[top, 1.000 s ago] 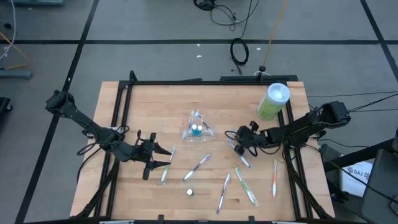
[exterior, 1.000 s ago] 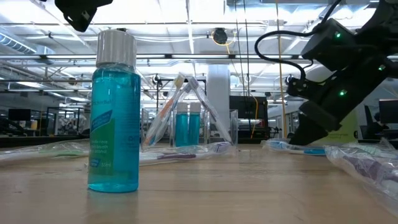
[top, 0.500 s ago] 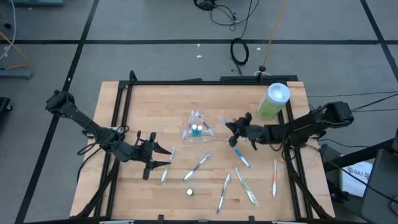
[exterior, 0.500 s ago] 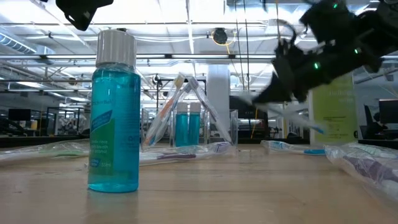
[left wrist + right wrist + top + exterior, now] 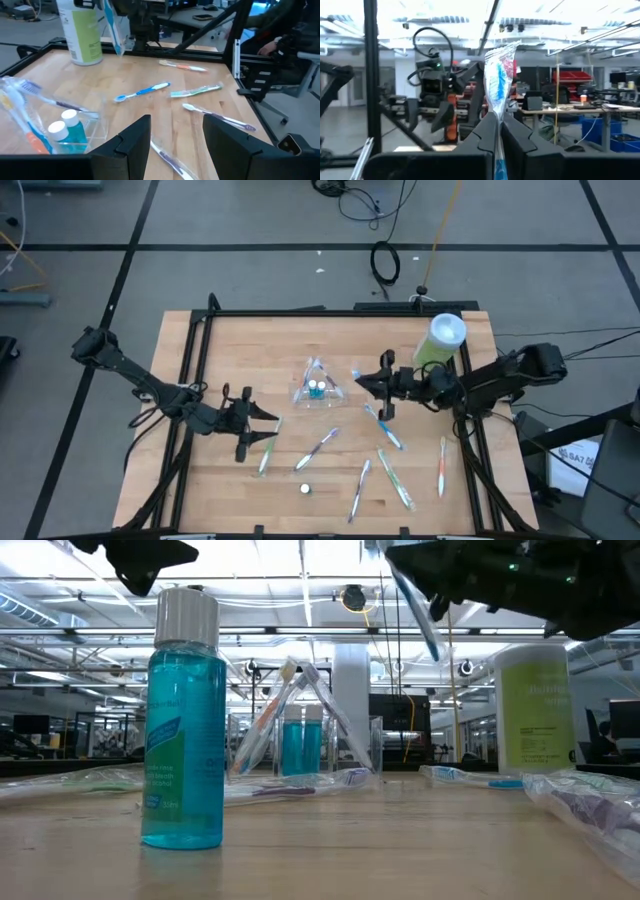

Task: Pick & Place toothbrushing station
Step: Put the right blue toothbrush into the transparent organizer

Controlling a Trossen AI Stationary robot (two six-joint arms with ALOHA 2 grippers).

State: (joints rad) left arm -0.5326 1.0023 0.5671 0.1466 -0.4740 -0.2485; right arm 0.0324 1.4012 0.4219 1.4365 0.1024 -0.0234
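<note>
Right hand (image 5: 372, 384) hangs above the desk (image 5: 250, 340), just beside the clear plastic cup (image 5: 316, 385), its fingers clamped on a wrapped blue toothbrush (image 5: 496, 85) lifted clear of the wood. Other toothbrushes (image 5: 318, 448) lie scattered across the desk's near half. Left hand (image 5: 262, 423), fingers spread apart and empty, hovers high over a green toothbrush (image 5: 266, 456).

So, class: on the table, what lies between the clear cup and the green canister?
In the high view, the right gripper, shut on a wrapped blue toothbrush, sits between the clear cup and the green canister; otherwise bare wood.
</note>
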